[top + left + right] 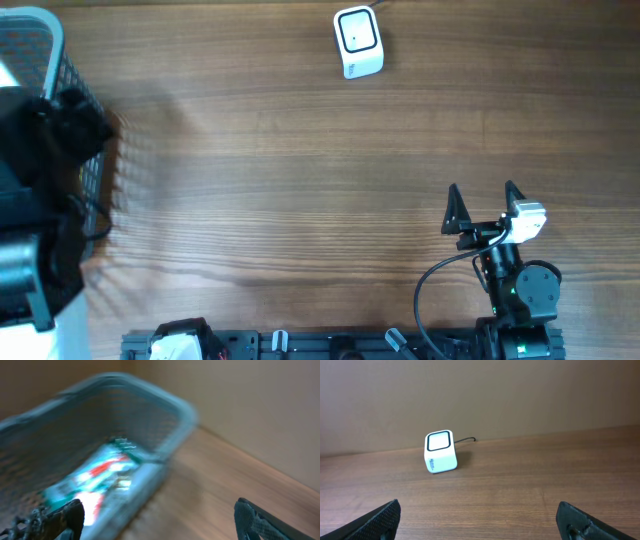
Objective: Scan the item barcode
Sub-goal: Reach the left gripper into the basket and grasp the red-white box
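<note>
Hovering by the basket (65, 440) at the left edge of the counter (300, 180), your left end effector (157, 516) stands wide, holding nothing; a blurred packet (95, 477) lies inside. Your right end effector (477, 516) gapes wide and empty, well apart from the scanner (440, 451).

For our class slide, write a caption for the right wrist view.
Open right gripper faces a white scanner on the wooden table, holding nothing.

Open tabletop (300, 180) between basket (55, 45) and scanner (357, 42)
</note>
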Controlling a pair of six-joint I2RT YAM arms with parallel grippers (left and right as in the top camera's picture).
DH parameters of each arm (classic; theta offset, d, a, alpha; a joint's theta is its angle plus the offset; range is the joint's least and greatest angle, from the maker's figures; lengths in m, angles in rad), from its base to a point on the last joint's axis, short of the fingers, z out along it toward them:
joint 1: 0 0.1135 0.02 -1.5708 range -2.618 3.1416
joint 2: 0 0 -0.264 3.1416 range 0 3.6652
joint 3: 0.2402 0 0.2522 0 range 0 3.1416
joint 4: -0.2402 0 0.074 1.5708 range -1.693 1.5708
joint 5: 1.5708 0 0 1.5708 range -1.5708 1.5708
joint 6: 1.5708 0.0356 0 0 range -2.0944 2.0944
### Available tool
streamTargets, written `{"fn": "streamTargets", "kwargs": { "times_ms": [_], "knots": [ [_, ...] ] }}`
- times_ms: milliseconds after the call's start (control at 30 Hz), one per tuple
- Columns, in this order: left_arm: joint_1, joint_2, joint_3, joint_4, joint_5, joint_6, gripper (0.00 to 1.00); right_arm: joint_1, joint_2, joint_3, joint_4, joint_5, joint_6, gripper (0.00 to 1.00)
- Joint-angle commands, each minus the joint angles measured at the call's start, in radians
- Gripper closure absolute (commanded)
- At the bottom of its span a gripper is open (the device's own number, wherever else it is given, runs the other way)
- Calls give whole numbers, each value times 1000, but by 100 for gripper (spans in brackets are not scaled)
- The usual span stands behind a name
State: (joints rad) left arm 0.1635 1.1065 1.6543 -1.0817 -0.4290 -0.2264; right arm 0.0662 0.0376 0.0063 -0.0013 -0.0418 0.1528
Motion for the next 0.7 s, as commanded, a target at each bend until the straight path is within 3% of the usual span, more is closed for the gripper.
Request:
{"fn": "streamTargets", "kwargs": {
  "times_ms": [0,133,167,267,467,667],
  "knots": [
    [193,85,17,-12,11,-14,10,-6,-2,-1,3,-5,6,0],
    [360,199,16,-13,167,-15,11,-6,-2,-1,3,-5,6,0],
    [394,224,16,-18,171,-22,0,-6,-2,-1,3,-5,6,0],
    [491,274,9,-38,171,-40,0,-6,-2,-1,3,-5,5,0],
    [587,310,-179,35,179,-39,0,-6,-2,-1,3,-5,5,0],
    [632,423,-245,92,336,71,0,-6,-2,-1,3,-5,6,0]
  ]
}}
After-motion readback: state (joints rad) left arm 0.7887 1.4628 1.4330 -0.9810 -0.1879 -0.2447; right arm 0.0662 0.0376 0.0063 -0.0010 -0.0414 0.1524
